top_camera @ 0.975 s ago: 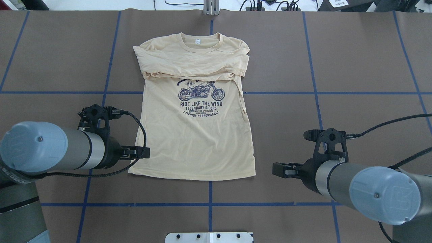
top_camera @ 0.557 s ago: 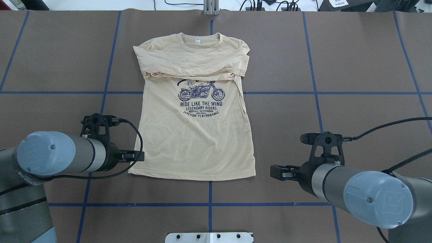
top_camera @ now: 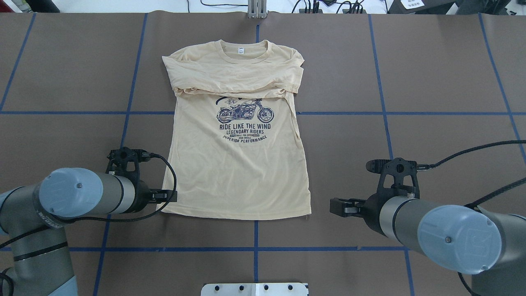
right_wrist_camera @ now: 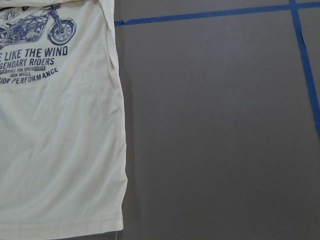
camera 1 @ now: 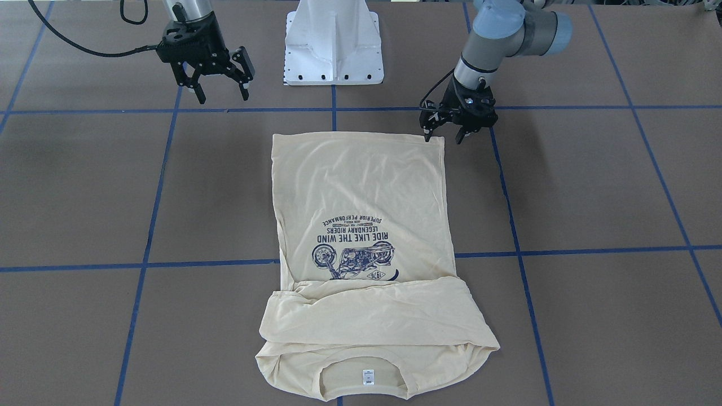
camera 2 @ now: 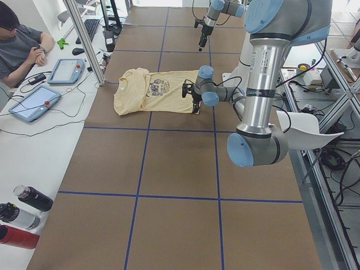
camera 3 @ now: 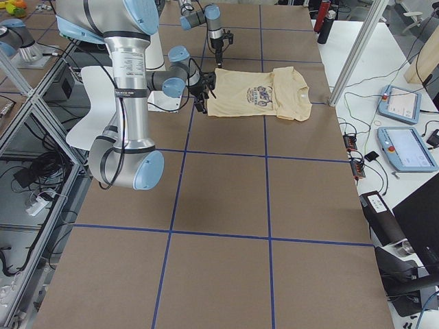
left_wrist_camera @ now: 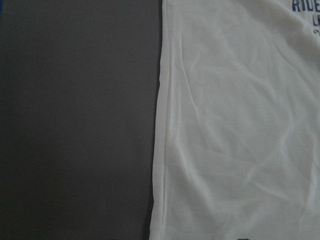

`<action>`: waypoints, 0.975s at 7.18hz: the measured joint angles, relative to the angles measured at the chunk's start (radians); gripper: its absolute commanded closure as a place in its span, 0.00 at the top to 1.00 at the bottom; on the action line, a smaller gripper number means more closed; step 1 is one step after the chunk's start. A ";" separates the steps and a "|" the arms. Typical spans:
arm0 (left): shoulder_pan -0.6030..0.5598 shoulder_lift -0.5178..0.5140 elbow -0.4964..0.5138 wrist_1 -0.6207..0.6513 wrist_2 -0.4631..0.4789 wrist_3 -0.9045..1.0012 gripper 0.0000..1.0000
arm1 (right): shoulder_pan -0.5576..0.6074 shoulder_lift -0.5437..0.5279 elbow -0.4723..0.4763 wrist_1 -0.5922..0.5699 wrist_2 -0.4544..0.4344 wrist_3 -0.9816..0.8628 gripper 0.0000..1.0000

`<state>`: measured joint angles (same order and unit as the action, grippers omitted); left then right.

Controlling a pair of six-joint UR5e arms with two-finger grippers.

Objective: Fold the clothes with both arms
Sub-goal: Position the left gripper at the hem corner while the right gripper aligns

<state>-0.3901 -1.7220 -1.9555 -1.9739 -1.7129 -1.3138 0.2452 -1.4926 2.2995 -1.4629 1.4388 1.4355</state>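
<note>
Two arms over one cream-yellow shirt [top_camera: 238, 181], spread flat on the brown table [top_camera: 431, 74], print side up. Collar and white neck label [top_camera: 239, 50] at the far end from the robot, hem at the near end. Both long sleeves folded across the chest in a band just above the navy motorcycle print [top_camera: 245, 111]. Straddles a blue tape line [top_camera: 349, 112] running left to right, with another line passing under its middle from near to far.

Left gripper [top_camera: 171, 196] low at the near left hem corner, fingers spread, the corner between them in the front-facing view; touching the cloth or just clear of it, cannot tell. In the left wrist view, the shirt's left side seam, the bare table beside it and a bit of the print lettering.

Right gripper [camera 1: 223, 97] spread wide too, holding nothing, held above the table to the right of the near right hem corner, apart from the cloth. In the right wrist view, the shirt's right edge, its hem corner and part of the print lettering.

White pedestal base [camera 1: 333, 45] at the near edge, between the arms. Beyond the far edge, in the left side view, a seated person [camera 2: 19, 42] beside a tablet [camera 2: 31, 104].
</note>
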 measured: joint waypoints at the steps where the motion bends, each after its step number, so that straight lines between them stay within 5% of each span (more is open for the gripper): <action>1: 0.005 -0.001 0.006 -0.003 0.000 -0.001 0.67 | 0.000 0.000 0.000 0.001 0.000 0.000 1.00; 7: 0.017 -0.003 0.048 -0.038 -0.001 -0.001 0.37 | 0.001 0.000 0.001 0.001 -0.001 0.000 1.00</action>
<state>-0.3730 -1.7254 -1.9074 -2.0124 -1.7135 -1.3146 0.2459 -1.4930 2.3009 -1.4619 1.4373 1.4358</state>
